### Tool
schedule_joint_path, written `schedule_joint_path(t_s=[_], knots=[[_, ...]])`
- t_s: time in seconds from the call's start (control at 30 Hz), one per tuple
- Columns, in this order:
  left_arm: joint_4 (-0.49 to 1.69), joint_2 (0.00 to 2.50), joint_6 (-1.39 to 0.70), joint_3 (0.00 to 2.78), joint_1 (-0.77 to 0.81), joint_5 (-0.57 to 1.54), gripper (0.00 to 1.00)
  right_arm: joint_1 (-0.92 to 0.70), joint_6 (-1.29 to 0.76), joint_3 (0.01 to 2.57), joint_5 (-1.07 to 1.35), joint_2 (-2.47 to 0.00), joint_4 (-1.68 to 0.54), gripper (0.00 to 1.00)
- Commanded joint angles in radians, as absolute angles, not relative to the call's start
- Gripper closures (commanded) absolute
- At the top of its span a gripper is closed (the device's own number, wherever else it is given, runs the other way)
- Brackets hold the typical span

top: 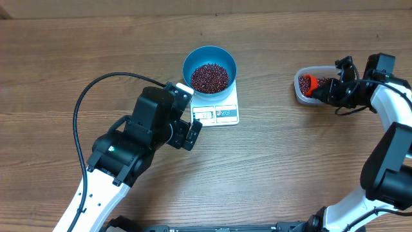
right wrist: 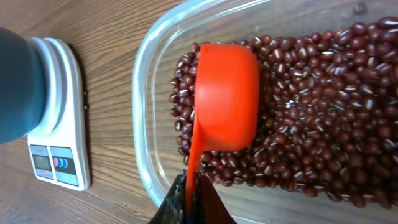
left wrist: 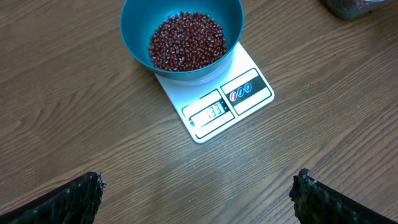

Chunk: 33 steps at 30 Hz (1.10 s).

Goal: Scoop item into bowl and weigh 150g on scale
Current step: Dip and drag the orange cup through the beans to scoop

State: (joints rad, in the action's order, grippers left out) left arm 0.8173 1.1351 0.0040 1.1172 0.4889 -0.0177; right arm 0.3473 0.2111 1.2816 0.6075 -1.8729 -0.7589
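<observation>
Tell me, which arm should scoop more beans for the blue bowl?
Right. The right gripper is shut on the orange scoop, down in the clear tub of beans. The left gripper hangs open and empty near the scale.

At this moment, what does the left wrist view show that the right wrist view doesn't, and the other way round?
Only the left wrist view shows the beans heaped inside the blue bowl and the open left gripper.

Only the right wrist view shows the orange scoop lying on the beans in the clear tub, its handle pinched by the shut right gripper.

Both show the scale with the bowl standing on it, the wooden table, and at least a corner of the tub.
</observation>
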Motion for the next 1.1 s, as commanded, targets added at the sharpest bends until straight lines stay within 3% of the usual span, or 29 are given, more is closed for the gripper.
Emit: schedule_joint_path(t_s=[0.0,1.07], knots=[[0.816,1.126,0.020,1.131,0.483,-0.003,0.00,0.343,0.215,1.269,0.649,-1.893,-0.746,0.96],[0.815,1.126,0.020,1.131,0.483,-0.003,0.00,0.455,0.215,1.269,0.745,-2.000,-0.800,0.96]])
